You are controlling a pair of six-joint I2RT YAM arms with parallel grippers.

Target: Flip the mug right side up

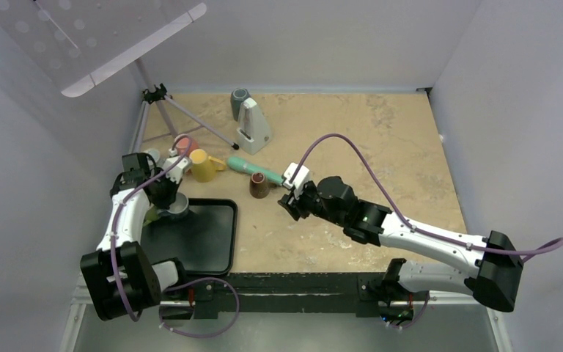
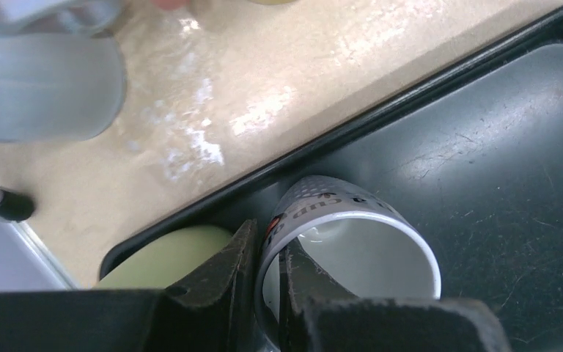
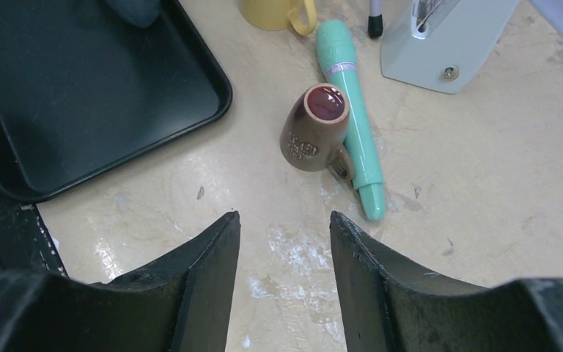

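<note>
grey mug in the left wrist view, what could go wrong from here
1. The left pincer pinches only the rim wall of the grey mug, with one finger inside. The tilted mug could pivot or slip from so narrow a hold.
2. The mug sits close to the raised edge of the black tray, so swinging it upright could catch on that edge.

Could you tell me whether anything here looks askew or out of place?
Yes: the grey mug in the tray is tilted, its rim pinched by the left end effector. The brown mug on the table seems to stand upside down.
</note>
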